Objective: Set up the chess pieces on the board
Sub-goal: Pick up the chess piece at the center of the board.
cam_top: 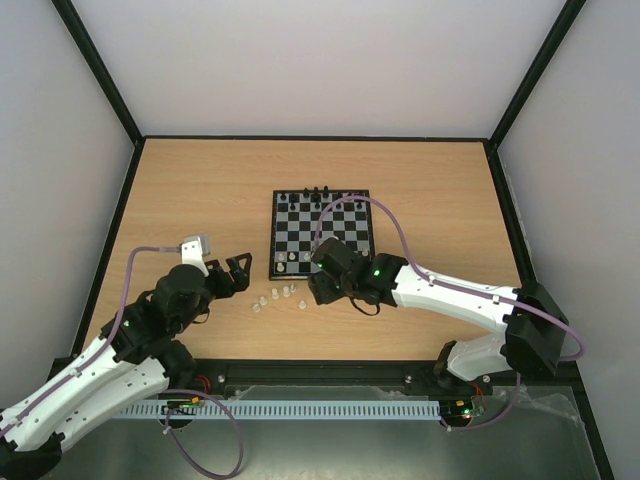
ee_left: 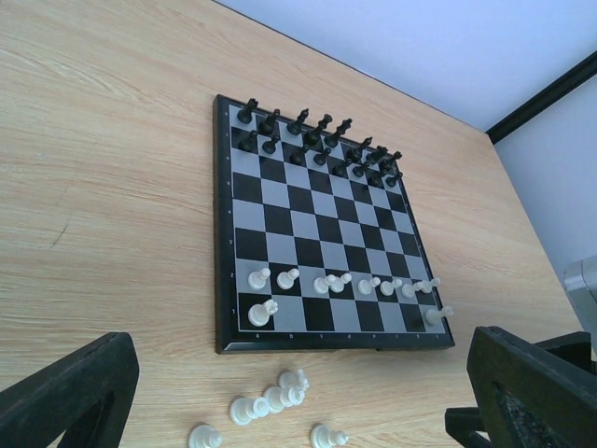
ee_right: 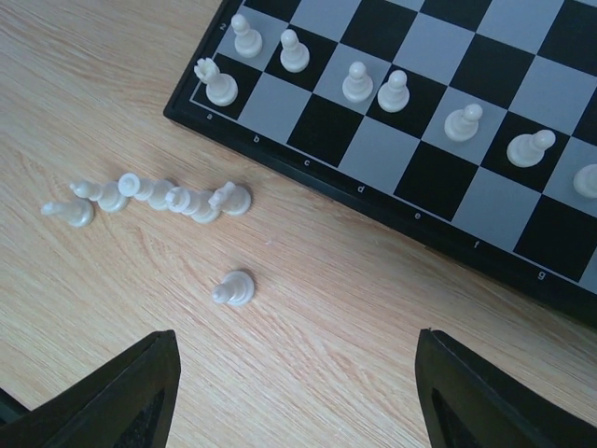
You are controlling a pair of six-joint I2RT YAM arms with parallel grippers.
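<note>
The board [ee_right: 438,179] carries small pale file letters [ee_right: 361,189] along its black near border [ee_right: 388,207]: a, b, c, d, e, f and g can be read in the right wrist view, each under its own column of squares. In the left wrist view, tiny marks [ee_left: 224,245] run down the border's left side, too small to read.

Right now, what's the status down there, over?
Both jaws open, empty. Board part set; several chess pieces loose on table beside it. Nothing blocking them.
</note>
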